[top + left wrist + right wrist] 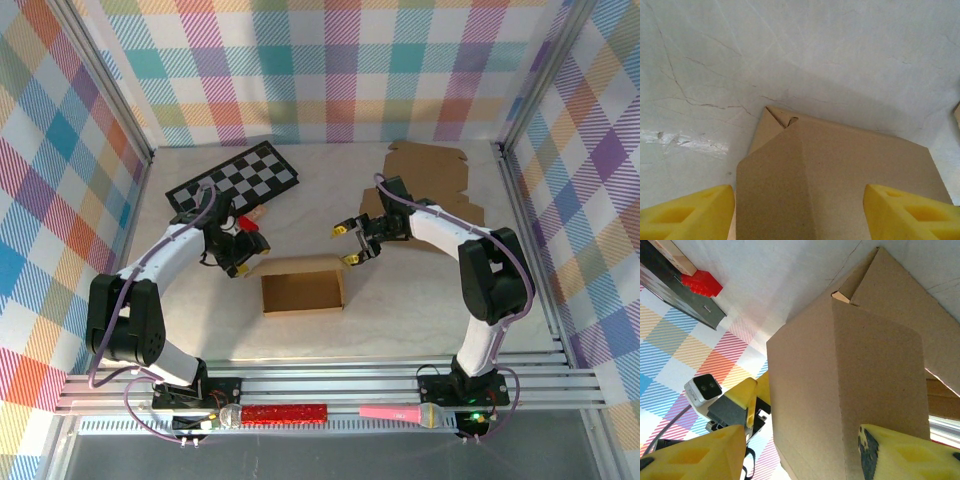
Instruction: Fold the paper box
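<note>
**Top view.** One brown cardboard box (300, 287), mid-way across the white marbled table (400, 310), between your two arms. Your left gripper (246, 247) is at its left end and your right gripper (346, 245) at its back right corner. Both jaws are parted, holding nothing.

**Left wrist.** Box corner lies between the yellow fingers (690, 215); contact cannot be told.

**Right wrist.** Box wall stands before the spread yellow fingers (695, 455).
</note>
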